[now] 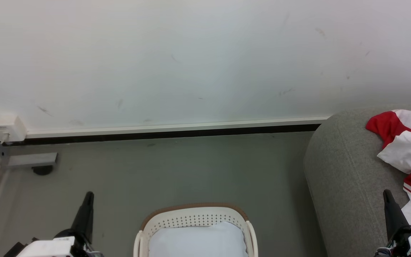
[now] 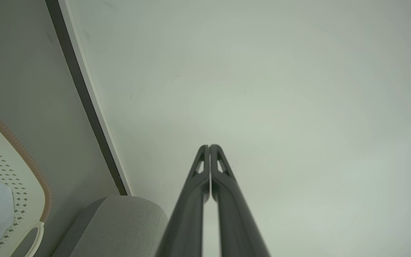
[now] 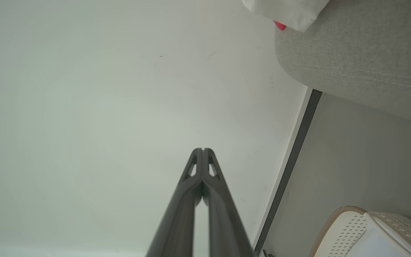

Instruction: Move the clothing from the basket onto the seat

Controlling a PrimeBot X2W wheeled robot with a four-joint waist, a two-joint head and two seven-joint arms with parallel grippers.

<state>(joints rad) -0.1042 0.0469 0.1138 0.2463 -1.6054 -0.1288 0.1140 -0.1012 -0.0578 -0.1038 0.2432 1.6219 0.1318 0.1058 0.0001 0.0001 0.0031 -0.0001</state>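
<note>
The red and white clothing (image 1: 410, 150) lies in a heap on the grey sofa seat (image 1: 341, 167) at the right edge of the head view; a white corner of the clothing (image 3: 291, 10) hangs over the seat (image 3: 362, 57) in the right wrist view. The cream basket (image 1: 194, 217) stands on the floor at bottom centre, holding a pale blue-white pad (image 1: 198, 241). My left gripper (image 1: 89, 195) is shut and empty, left of the basket (image 2: 13, 171). My right gripper (image 1: 387, 194) is shut and empty, over the seat beside the clothing. Both point at the wall, left gripper (image 2: 209, 146) and right gripper (image 3: 202, 150).
A white wall with a dark skirting strip (image 1: 170, 134) runs behind the grey floor (image 1: 177, 171). A white socket box (image 1: 7, 128) and a metal frame foot (image 1: 30, 160) sit at the left. Open floor lies between the basket and the sofa.
</note>
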